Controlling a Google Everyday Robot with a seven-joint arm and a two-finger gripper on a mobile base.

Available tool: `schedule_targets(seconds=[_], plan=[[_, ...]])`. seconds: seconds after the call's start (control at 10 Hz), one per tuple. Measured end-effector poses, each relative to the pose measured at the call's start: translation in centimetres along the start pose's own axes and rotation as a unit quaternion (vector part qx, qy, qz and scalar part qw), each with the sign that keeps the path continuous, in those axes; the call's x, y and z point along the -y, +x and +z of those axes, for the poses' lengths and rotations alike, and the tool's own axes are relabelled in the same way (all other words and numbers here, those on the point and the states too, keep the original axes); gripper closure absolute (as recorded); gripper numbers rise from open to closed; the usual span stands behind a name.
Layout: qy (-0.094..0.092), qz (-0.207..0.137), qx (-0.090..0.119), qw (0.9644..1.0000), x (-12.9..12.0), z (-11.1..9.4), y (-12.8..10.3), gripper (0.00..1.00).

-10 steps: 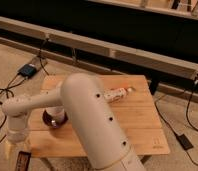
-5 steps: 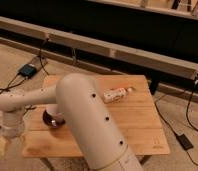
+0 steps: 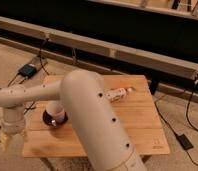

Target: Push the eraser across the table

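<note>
The table (image 3: pixel 137 125) has a light wooden plank top and fills the middle of the camera view. I cannot see the eraser; my white arm (image 3: pixel 92 115) covers much of the tabletop. My gripper (image 3: pixel 5 142) hangs at the end of the wrist at the lower left, just off the table's left front corner and above the top's level. Nothing shows in it.
A dark saucer with a pale cup (image 3: pixel 54 118) stands on the table's left part, beside my forearm. A pale cream block with an orange end (image 3: pixel 118 94) lies near the table's far middle. Cables and a small black box (image 3: pixel 28 70) lie on the floor. A long rail (image 3: pixel 142 55) runs behind.
My wrist and gripper have moved slightly up, still just off the table's left front corner. The saucer and the cream block have not moved.
</note>
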Motion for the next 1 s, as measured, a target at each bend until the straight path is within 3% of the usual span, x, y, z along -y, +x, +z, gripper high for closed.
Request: schedule_targets(seconds=[0.5,1.0], plan=[[0.015,0.022,0.053,0.9982,1.1,-4.9,3.8,0.35],[0.018,0.057,0.095,0.9936,2.4,-7.6,7.2,0.35]])
